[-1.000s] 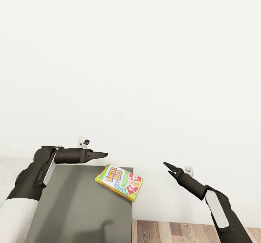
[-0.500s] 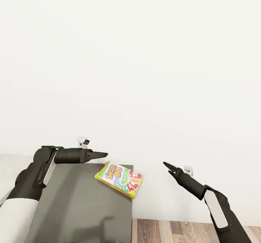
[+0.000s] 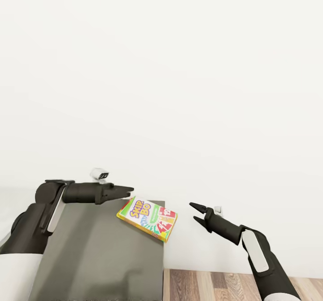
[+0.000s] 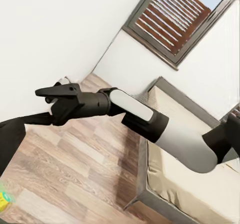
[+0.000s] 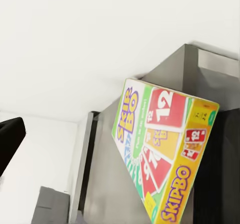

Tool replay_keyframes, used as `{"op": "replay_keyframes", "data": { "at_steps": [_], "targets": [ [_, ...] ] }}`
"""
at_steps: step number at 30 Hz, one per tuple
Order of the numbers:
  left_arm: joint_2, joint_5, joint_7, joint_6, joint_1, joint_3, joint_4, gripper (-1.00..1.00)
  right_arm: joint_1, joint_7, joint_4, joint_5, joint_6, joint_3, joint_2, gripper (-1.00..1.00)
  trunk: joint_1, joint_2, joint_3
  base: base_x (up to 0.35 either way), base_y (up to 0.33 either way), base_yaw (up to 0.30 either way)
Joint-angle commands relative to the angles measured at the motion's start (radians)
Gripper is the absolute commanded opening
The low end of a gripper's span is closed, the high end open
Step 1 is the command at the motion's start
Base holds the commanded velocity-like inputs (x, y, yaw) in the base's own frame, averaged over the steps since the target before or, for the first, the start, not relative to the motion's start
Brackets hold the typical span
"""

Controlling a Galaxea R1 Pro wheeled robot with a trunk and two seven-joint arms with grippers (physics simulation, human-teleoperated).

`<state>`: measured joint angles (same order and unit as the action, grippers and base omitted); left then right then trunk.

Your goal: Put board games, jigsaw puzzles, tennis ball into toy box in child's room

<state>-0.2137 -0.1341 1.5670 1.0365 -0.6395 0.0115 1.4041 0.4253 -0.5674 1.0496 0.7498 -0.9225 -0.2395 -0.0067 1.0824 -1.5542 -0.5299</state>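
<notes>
Yellow-edged board game point(image 3: 147, 218) lies flat at the dark worktop's point(image 3: 98, 256) far right corner, long axis slanting near-right; left tool point(image 3: 128, 189), open, sits nearest, right tool point(image 3: 195, 212) open alongside.

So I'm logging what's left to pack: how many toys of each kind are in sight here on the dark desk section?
Board games: 1, the Skip-Bo box lying at the edge of the dark desk section.
Jigsaw puzzles: 0 in sight.
Tennis balls: 0 in sight.
Total: 1 toy.
</notes>
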Motion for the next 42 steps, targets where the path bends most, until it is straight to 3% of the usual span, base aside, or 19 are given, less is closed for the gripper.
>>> {"op": "replay_keyframes", "data": {
  "at_steps": [1,5,11,17,22,29,37,42],
  "targets": [
    [-0.002,-0.017,0.004,0.011,0.005,-0.001,0.013,1.00,0.002,-0.004,-0.001,-0.002,-0.006,-0.002,0.003,1.00,0.004,-0.008,-0.004,0.000,0.000,0.000],
    [-0.006,-0.050,0.004,0.011,0.013,-0.001,0.030,1.00,0.002,-0.003,-0.003,-0.006,-0.007,-0.002,0.012,1.00,0.019,-0.036,-0.017,0.000,0.000,0.000],
    [-0.022,-0.067,0.004,0.011,0.015,-0.003,0.037,1.00,0.003,-0.001,-0.003,-0.014,-0.006,0.000,0.050,1.00,0.042,-0.078,-0.036,0.000,0.000,0.000],
    [-0.023,-0.083,0.004,0.011,0.016,-0.005,0.045,1.00,0.003,-0.002,-0.003,-0.014,-0.007,0.000,0.064,1.00,0.065,-0.120,-0.054,0.000,0.000,0.000],
    [-0.023,-0.092,0.004,0.011,0.017,-0.005,0.047,1.00,0.003,-0.002,-0.003,-0.014,-0.010,0.006,0.068,1.00,0.084,-0.155,-0.070,0.000,0.000,0.000],
    [-0.023,-0.094,0.004,0.011,0.020,-0.005,0.047,1.00,0.003,-0.001,-0.003,-0.009,-0.008,0.056,0.068,1.00,0.084,-0.155,-0.070,0.000,0.000,0.000],
    [-0.023,-0.094,0.004,0.011,0.024,-0.005,0.047,1.00,0.003,-0.002,-0.003,-0.005,-0.009,0.063,0.068,1.00,0.104,-0.190,-0.086,0.000,0.000,0.000],
    [-0.023,-0.094,0.004,0.011,0.024,-0.005,0.047,1.00,0.003,-0.002,-0.005,-0.003,-0.009,0.063,0.068,1.00,0.104,-0.190,-0.086,0.000,0.000,0.000]
  ]
}}
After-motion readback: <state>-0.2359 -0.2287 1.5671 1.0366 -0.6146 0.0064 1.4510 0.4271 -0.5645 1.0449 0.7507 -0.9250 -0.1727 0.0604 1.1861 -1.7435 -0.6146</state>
